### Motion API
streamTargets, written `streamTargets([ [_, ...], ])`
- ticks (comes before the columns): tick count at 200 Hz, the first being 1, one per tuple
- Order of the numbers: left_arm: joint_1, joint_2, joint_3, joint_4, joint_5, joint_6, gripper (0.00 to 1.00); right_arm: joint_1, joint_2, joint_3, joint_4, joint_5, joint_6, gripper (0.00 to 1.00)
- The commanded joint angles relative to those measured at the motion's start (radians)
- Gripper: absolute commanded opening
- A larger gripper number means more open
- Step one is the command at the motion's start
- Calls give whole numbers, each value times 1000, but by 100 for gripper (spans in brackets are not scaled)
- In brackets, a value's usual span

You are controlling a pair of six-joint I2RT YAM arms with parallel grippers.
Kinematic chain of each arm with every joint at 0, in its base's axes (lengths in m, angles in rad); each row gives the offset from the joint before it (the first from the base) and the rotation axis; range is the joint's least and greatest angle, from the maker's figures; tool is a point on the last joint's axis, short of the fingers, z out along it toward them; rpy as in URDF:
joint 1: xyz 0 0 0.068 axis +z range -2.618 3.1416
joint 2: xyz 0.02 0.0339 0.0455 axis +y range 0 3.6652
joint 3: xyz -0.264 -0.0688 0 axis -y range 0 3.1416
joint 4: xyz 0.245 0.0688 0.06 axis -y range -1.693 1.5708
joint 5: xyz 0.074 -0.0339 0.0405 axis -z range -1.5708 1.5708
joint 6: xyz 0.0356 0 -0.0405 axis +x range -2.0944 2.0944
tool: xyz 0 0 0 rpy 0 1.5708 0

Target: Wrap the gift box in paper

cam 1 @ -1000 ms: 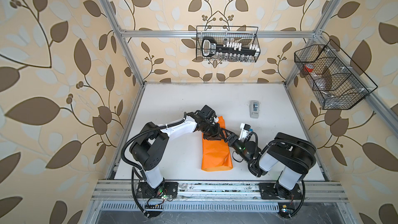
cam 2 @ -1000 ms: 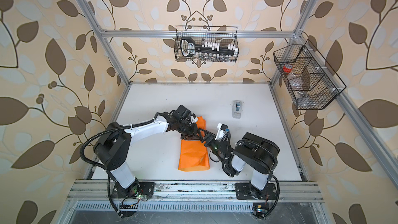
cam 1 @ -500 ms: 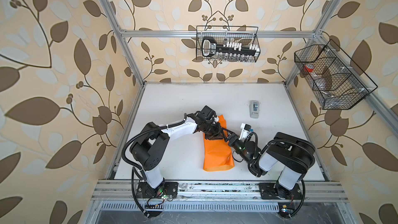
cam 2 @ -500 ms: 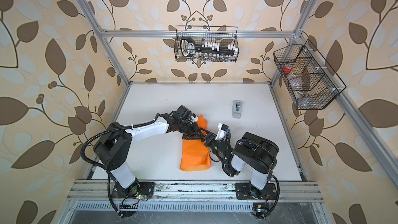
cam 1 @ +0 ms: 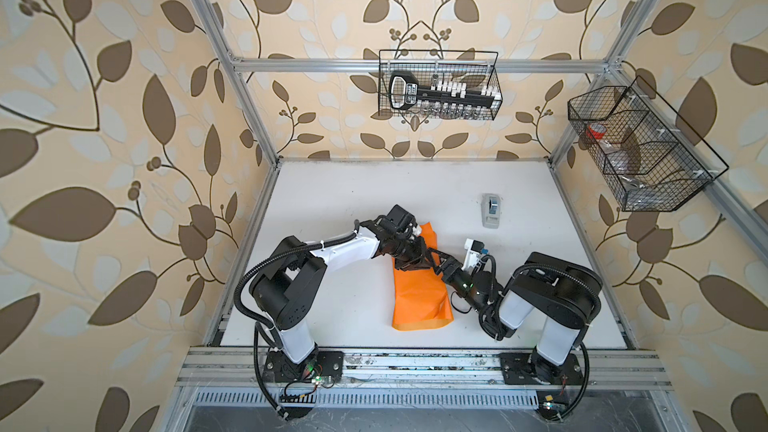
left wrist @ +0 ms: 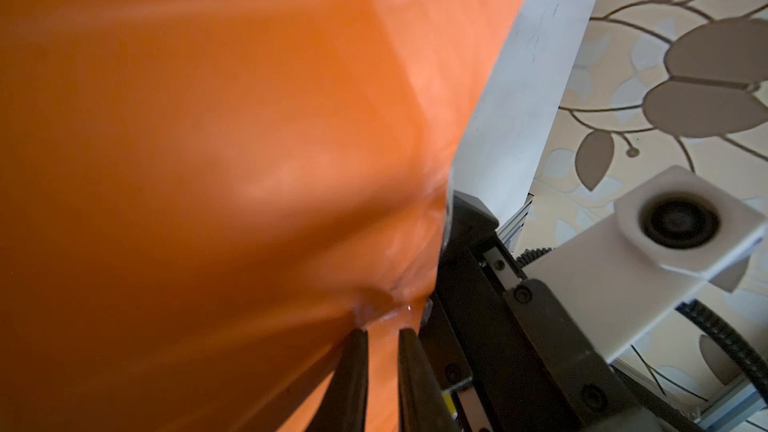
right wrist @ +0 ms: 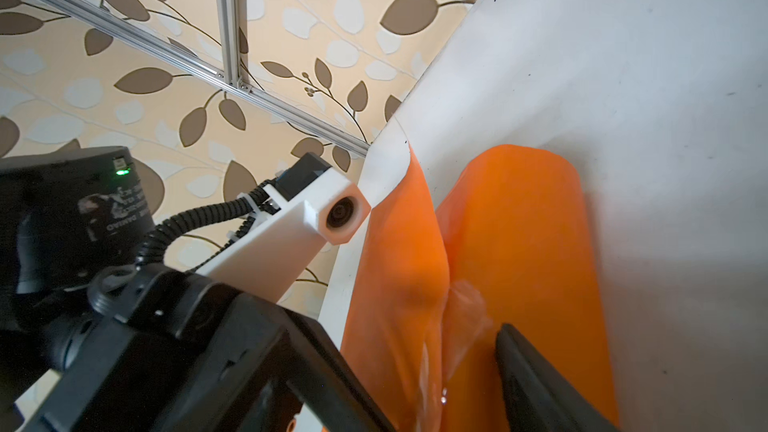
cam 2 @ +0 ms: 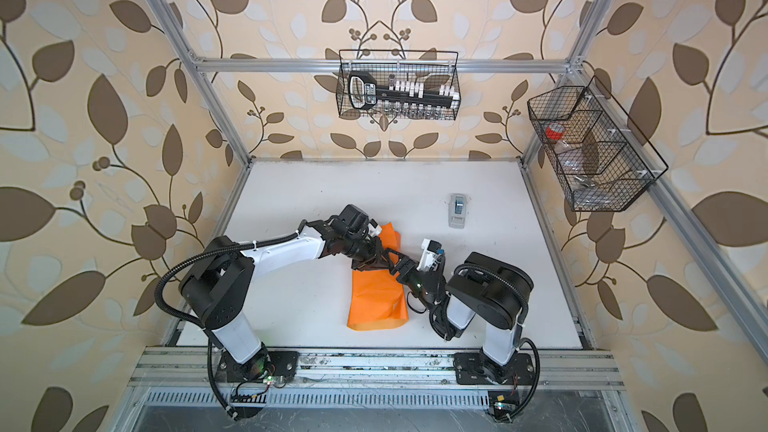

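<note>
At the left of the white table point(cam 1: 332, 201): left arm point(cam 1: 345, 249), base on the front rail, elbow raised, forearm reaching low and rightward to the far half of the paper point(cam 1: 419, 301).

Left gripper point(cam 1: 419, 263): in the left wrist view its fingers point(left wrist: 353, 371) stand nearly together with a thin strip of orange between them. The tips sit on a crumpled pucker in the sheet, pinching the paper.

Centre: paper, bright orange, folded into a long band lying front to back on the table, far end rounded, between both arms. Both top views show only part of its outline.

Gift box: seen in no view.

Right of centre: right gripper point(cam 1: 433, 260), close against the left one over the paper, jaws spread wide, nothing clamped. The right wrist view alone shows one finger point(right wrist: 528, 380) beside a seam between two folds, with glossy clear film point(right wrist: 465, 309) on it.

Right: right arm point(cam 1: 552, 292), folded tight, forearm pointing leftward.

Toward the table's far right, well apart: tape dispenser point(cam 1: 490, 210).
</note>
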Motion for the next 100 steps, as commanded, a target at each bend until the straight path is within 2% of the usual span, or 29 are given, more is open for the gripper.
streamTargets([
  [1, -11, 55, -46, -47, -125, 2, 17, 6, 31, -12, 34, -63, 21, 78],
  [57, -8, 53, -49, -53, -128, 4, 16, -24, 23, -30, 34, -79, 30, 79],
  [100, -9, 49, -47, -64, -132, 9, 16, -132, -144, -165, 32, -100, 37, 80],
])
